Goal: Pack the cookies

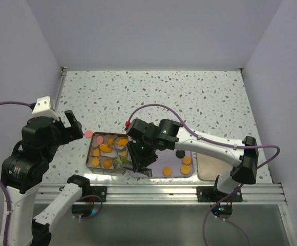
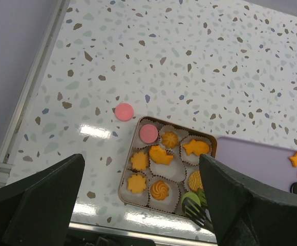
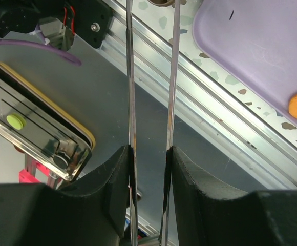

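Hold the right gripper [image 3: 149,154] pinched narrow on the metal tongs [image 3: 130,92], both blades squeezed between the fingers [image 3: 115,189]. Note at the tong tips a green cookie [image 2: 190,199], apparently nipped, at the near right corner of the cookie tin [image 2: 178,126]. Lower straight down into a free place among the paper cups [image 2: 175,173]; avoid dragging the tips across the neighbouring orange cookies [image 2: 160,155]; ease the squeeze only once the piece sits flat. Leave the left gripper [image 2: 141,201], spread wide with nothing held, high to the left of the tin and clear of the tongs. Expect further pieces on the purple tray [image 2: 251,154] just right of the tin, plus one pink cookie [image 2: 123,111] loose on the speckled table [image 2: 189,61] beside the tin's far left corner. Find no brand, label or legible writing in any view.
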{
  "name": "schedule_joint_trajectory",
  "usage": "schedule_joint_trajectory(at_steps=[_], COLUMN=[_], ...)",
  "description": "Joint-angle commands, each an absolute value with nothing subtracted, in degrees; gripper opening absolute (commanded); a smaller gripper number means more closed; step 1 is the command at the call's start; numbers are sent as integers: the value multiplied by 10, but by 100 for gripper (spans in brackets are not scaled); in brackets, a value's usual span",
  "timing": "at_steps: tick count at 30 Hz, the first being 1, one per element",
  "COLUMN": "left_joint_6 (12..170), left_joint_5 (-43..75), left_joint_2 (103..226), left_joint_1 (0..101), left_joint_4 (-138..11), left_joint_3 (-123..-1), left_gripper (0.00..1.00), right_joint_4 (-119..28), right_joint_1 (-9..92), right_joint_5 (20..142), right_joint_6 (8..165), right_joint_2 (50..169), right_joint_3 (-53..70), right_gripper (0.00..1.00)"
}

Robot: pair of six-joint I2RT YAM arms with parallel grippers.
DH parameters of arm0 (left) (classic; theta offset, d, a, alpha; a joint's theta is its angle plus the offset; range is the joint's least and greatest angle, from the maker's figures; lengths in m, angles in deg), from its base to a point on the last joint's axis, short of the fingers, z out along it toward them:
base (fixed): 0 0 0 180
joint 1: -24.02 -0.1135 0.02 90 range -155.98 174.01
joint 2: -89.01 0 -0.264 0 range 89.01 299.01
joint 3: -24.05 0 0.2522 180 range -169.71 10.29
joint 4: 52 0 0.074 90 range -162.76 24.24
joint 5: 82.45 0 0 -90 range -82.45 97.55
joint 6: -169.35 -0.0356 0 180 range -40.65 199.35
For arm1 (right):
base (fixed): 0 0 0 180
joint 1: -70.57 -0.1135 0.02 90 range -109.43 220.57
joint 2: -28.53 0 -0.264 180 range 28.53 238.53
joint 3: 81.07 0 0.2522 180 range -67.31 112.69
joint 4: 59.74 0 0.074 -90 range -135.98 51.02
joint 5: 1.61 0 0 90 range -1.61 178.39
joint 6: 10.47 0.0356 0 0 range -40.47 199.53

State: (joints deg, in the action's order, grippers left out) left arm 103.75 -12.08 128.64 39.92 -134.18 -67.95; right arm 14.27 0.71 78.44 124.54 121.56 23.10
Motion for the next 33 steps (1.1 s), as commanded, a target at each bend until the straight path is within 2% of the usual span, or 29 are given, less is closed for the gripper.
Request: schedule_joint_trajectory(at_steps=[1, 3, 13, 25, 31, 33], left_joint_6=[1048, 1048, 1053, 1052, 1053, 1054], left_joint_5=[-122, -121, -122, -127, -120, -112], left_joint_2=[1280, 1279, 1274, 1279, 1287, 1290], left_joint_1=[404, 403, 403, 403, 403, 403], left_joint_4=[-1339, -1339, -1347, -1348, -1338, -1332], left_joint_3=[-678, -675, -678, -679, -678, -674], left_gripper=[100, 100, 100, 100, 100, 100], right_joint_4=[126, 121, 125, 155, 165, 156], right_joint_1=[4, 4, 3, 5, 82, 160], right_joint_5=[770, 769, 774, 833, 851, 843], right_joint_6=[1244, 1245, 1242, 1234, 1201, 1167], right_joint_2=[1212, 1210, 1208, 1177, 1169, 1179], right_joint_3=[219, 215, 210, 247, 293, 294], right_gripper=[32, 32, 46, 46, 46, 45])
